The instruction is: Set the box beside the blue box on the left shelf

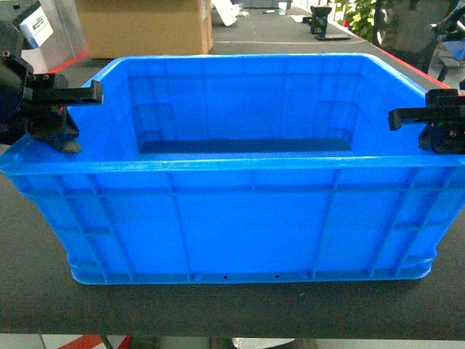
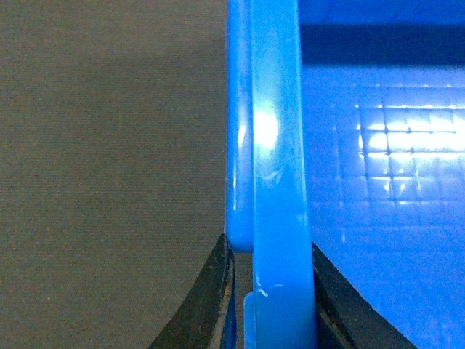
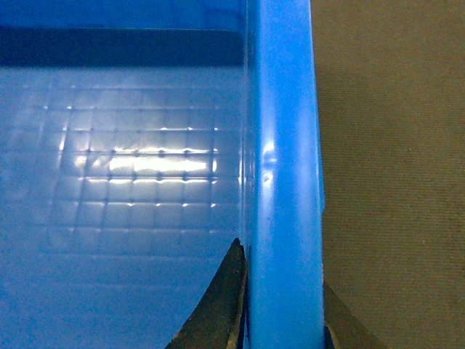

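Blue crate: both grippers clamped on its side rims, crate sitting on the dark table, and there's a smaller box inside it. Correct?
Not quite: the blue crate is empty. The head view and both wrist views show only its bare grid-patterned floor. The rest holds: the left gripper and right gripper each clamp a side rim, and the crate sits on the dark table.

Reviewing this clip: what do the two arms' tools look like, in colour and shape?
Both are black. In the head view the left tool has a flat, bar-like finger and a bulky housing with a small red spot; the right tool looks alike, with a slim finger. In the wrist views the fingers are dark curved blades tapering to points. Thin dark cables show by the tools in the head view, but no readable markings show.
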`<state>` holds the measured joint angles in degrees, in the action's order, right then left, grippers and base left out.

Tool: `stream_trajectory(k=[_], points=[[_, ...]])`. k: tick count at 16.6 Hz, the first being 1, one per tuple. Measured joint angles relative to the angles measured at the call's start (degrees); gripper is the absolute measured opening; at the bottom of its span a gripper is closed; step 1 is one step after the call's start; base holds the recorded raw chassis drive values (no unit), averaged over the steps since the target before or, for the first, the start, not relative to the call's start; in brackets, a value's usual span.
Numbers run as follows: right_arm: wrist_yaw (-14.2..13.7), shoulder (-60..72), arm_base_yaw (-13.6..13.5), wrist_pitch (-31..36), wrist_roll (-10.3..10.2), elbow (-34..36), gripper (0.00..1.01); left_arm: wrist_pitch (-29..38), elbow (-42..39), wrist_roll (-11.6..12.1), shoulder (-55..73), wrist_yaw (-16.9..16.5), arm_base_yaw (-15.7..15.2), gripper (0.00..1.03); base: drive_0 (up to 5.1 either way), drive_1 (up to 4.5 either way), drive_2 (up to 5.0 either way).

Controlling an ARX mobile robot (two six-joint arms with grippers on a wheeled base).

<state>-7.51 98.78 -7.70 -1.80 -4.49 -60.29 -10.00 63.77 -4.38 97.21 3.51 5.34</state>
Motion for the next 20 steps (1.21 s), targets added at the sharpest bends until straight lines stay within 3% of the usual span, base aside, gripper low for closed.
stream_trajectory(k=[1, 4, 6, 8, 12, 15, 16, 17, 20], points=[[1.1, -0.9, -0.2, -0.4, -1.1, 0.1, 0.10, -0.2, 0.0, -1.2, -0.2, 0.9, 0.1, 0.16, 0.0, 0.00, 0.0], [0.3, -3.3, -1.2, 0.2, -2.4, 2.2, 0.09, 0.9, -1.2, -3.5, -1.5, 3.3, 0.2, 0.12, 0.0, 0.00, 0.0], [-0.7, -6.2, -1.4, 1.9, -3.1, 4.9, 0.09, 5.4, -5.4, -2.8, -5.5, 3.4, 1.2, 0.10, 0.0, 0.00, 0.0], [-2.8, -13.3, -1.4, 4.2, -3.4, 9.4, 0.09, 11.3, -10.7, -2.3, -12.4, 5.9, 2.6, 0.10, 0.0, 0.00, 0.0], [-3.3, -28.0, -1.4, 6.5, -3.4, 18.3, 0.09, 18.0, -22.0, -2.4, -28.0, 8.9, 5.1, 0.10, 0.0, 0.00, 0.0], [-2.7, -34.0, -1.4, 4.7, -3.4, 23.6, 0.09, 17.7, -28.2, -2.4, -35.1, 11.0, 6.9, 0.10, 0.0, 0.00, 0.0], [-2.7, -38.0, -1.4, 2.7, -3.5, 27.0, 0.09, 15.4, -31.6, -2.6, -39.8, 12.7, 8.7, 0.09, 0.0, 0.00, 0.0], [-1.7, -45.8, -1.2, -0.7, -3.7, 31.8, 0.09, 9.1, -35.3, -3.4, -49.0, 15.1, 11.7, 0.09, 0.0, 0.00, 0.0], [-0.9, -50.4, -1.0, -0.5, -3.8, 32.9, 0.09, 7.6, -35.3, -2.7, -55.1, 16.8, 12.6, 0.09, 0.0, 0.00, 0.0]])
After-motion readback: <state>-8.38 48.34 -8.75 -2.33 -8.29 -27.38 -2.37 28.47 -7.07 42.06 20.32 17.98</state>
